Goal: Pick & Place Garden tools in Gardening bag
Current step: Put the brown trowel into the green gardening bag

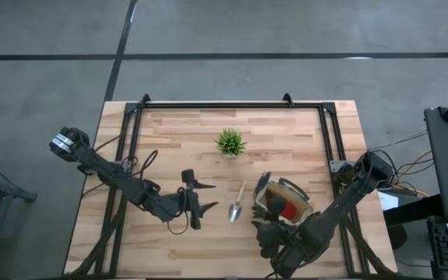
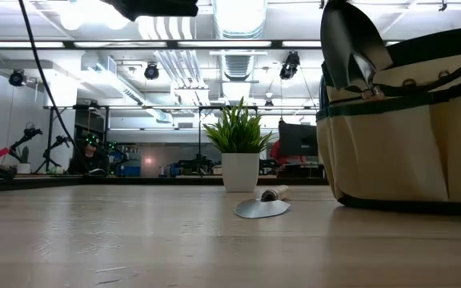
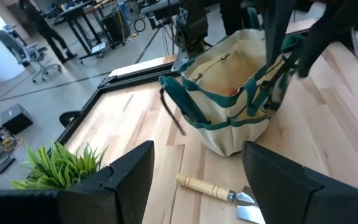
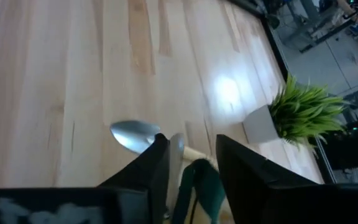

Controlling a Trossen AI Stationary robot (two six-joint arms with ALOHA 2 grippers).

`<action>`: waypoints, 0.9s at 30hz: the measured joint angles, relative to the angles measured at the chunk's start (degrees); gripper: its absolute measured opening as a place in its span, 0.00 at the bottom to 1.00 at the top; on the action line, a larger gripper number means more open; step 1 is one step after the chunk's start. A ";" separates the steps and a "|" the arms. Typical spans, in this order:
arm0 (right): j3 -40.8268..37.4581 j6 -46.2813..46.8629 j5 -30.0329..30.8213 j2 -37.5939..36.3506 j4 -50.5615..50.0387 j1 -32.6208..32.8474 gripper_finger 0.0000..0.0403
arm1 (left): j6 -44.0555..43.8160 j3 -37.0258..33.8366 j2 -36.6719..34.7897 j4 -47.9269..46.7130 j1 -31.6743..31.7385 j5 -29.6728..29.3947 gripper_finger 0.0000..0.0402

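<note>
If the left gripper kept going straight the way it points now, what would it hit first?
Most likely the bag, right behind the trowel lying on the table just ahead of the open left gripper. The gripper would pass above the trowel, so the bag comes first.
</note>
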 joint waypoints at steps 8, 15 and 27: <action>1.19 -1.68 4.81 -2.93 -0.06 0.11 0.40 | -9.94 0.00 3.10 0.07 4.93 7.38 0.61; 1.19 -1.42 6.27 -3.21 0.03 0.09 0.40 | -18.76 0.00 7.82 0.18 10.88 10.60 0.61; 1.17 -1.36 7.56 -3.32 0.07 0.07 0.38 | -24.85 3.96 22.13 6.15 17.20 16.71 0.61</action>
